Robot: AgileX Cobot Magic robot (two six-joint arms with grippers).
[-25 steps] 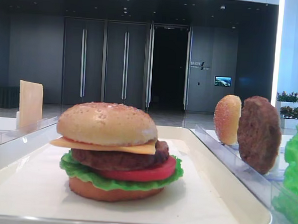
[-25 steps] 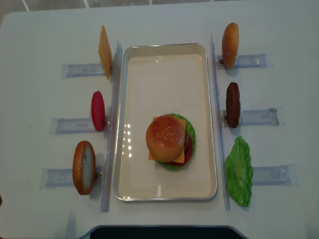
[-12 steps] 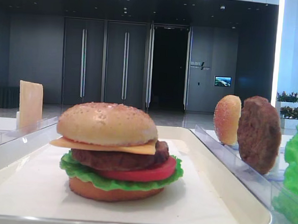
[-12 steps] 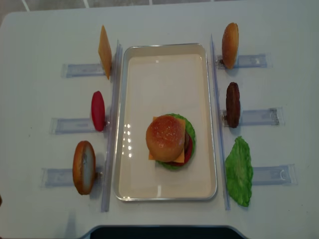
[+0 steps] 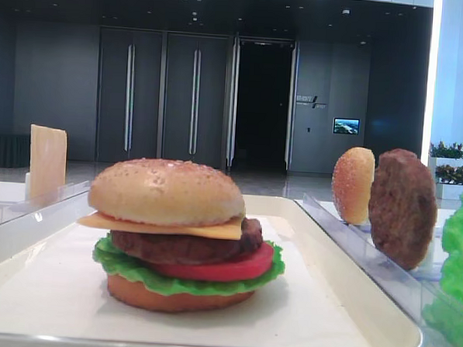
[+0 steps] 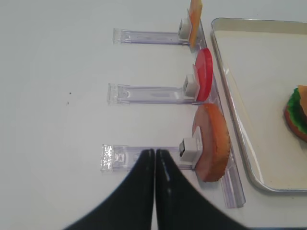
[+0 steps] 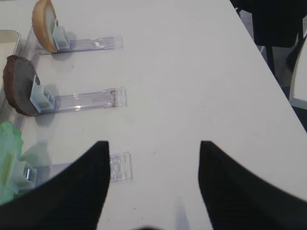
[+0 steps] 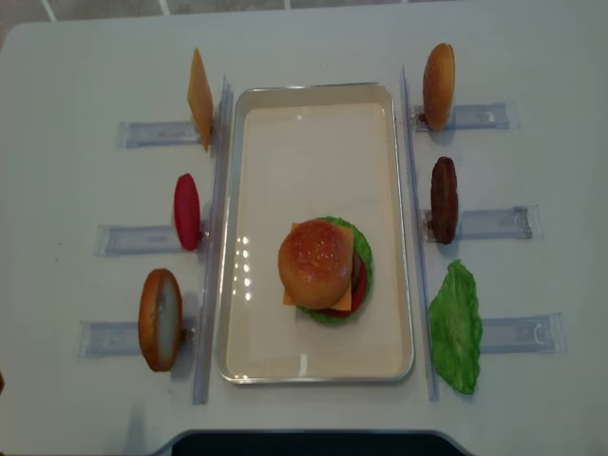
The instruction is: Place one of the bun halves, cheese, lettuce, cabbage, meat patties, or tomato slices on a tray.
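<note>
Tray [image 8: 318, 366] sits mid-desk [image 8: 76, 57], long axis running far edge to near edge. Stacked burger [image 8: 323, 269] on the tray's near half, toward its right rim; bun top [image 8: 314, 262] uppermost, over cheese, patty, tomato, lettuce and bottom bun.

Left of tray, three racks in a column, each item standing on edge against the tray side: cheese slice [image 8: 199, 98] toward the far edge, tomato slice [image 8: 187, 211] midway, bun half [image 8: 160, 319] toward the near edge.

Right of tray, same column: bun half [image 8: 438, 86] far, meat patty [image 8: 444, 199] midway, lettuce leaf [image 8: 456, 327] near, standing on edge in its rack [image 8: 518, 333].
</note>
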